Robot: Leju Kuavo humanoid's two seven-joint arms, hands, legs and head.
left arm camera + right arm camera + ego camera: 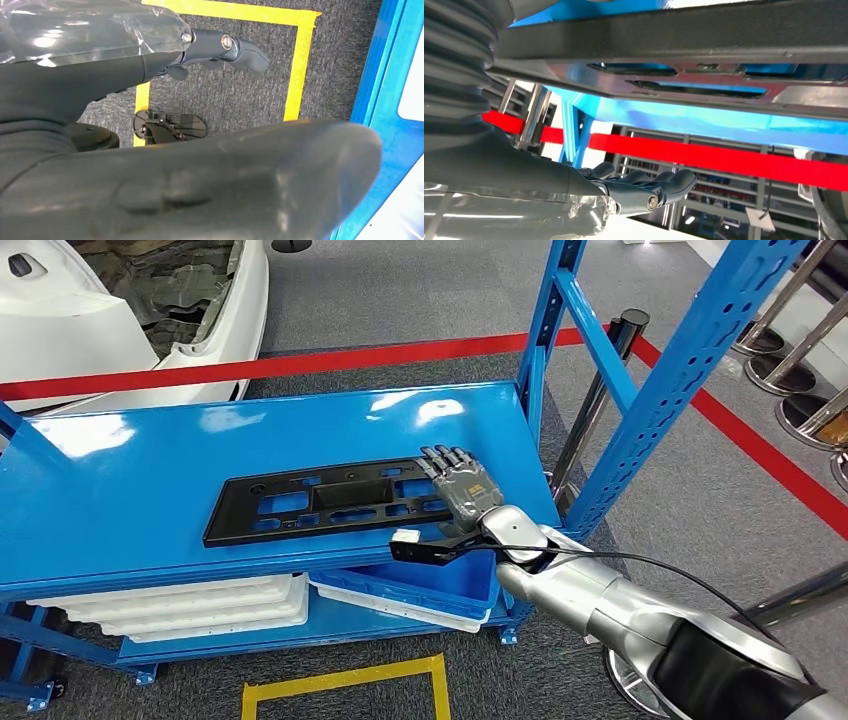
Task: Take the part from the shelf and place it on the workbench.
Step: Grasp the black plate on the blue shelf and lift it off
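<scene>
A flat black plastic part (pixel 320 502) with several cut-outs lies lengthwise on the top of the blue shelf (pixel 150 470), near its front edge. My right hand (pixel 462 485) lies over the part's right end with its fingers stretched out and apart. In the right wrist view the part (pixel 674 35) passes close by the hand (pixel 644 187), with a gap between it and the straight fingers (pixel 674 182), which grip nothing. My left hand (pixel 125 75) hangs above the grey carpet, fingers (pixel 240 50) straight, holding nothing.
Blue shelf uprights (pixel 680 380) rise at the right end of the shelf. Below the top are white trays (pixel 200 605) and a blue bin (pixel 440 585). A yellow tape square (pixel 345 685) marks the floor. Red tape (pixel 300 362), a white car body (pixel 130 310) and metal stanchions (pixel 790 370) stand beyond.
</scene>
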